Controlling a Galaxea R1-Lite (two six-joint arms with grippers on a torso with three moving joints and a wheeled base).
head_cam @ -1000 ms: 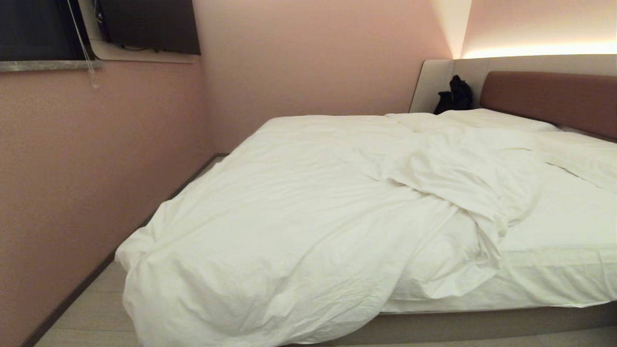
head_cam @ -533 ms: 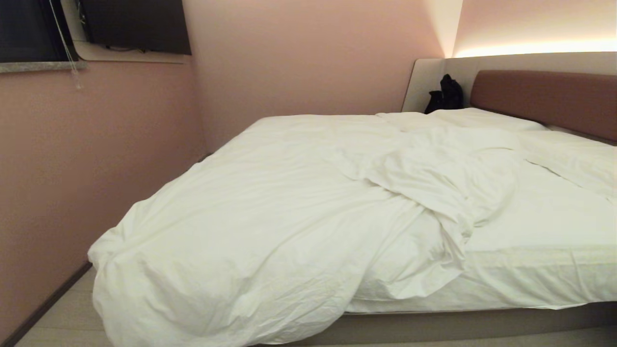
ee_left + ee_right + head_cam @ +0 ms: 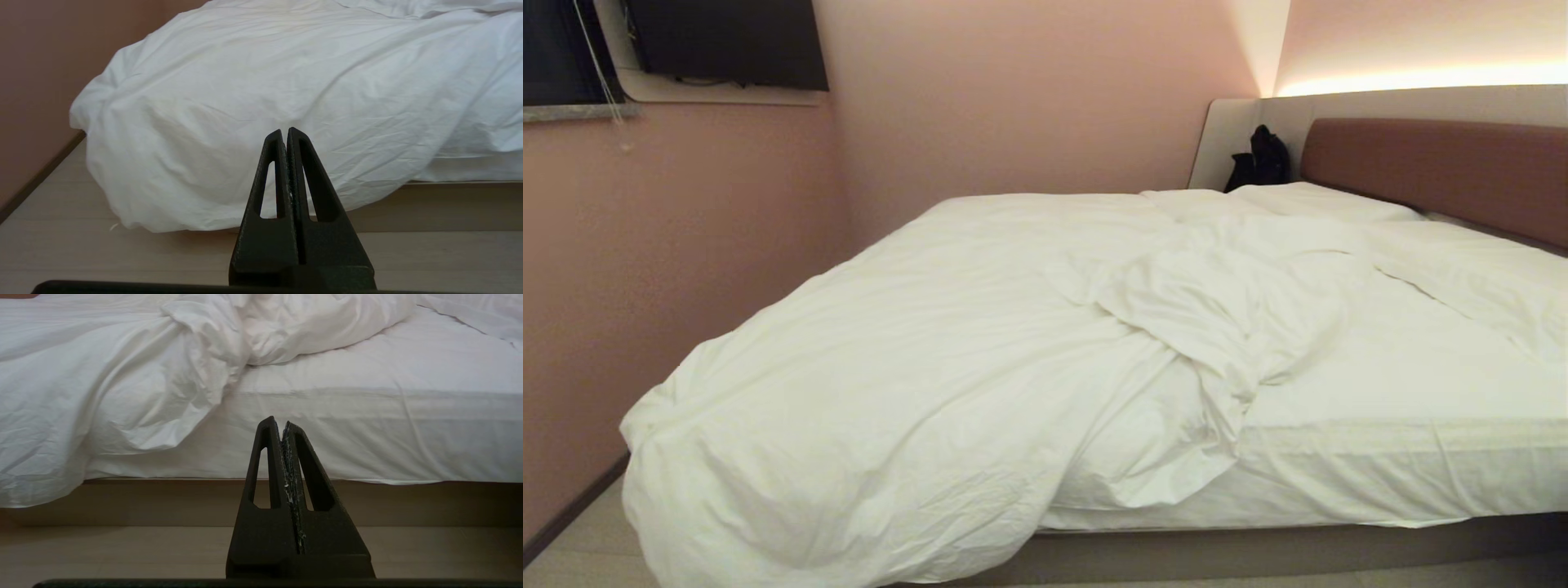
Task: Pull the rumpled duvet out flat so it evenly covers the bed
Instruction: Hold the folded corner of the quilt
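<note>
The white duvet lies rumpled over the left half of the bed, bunched in a ridge near the middle and spilling over the near left corner toward the floor. The right half shows the bare sheeted mattress. Neither arm appears in the head view. My left gripper is shut and empty, low above the floor, pointing at the duvet's hanging corner. My right gripper is also shut and empty, facing the mattress side and the bed base, with the duvet's folded edge off to one side.
Pillows lie by the reddish-brown headboard, and a black bag sits at its far end. A pink wall runs close along the bed's left side. Pale wood floor lies between me and the bed.
The whole head view has slid to the left across the three frames, so the camera has moved; the duvet and bed lie as before.
</note>
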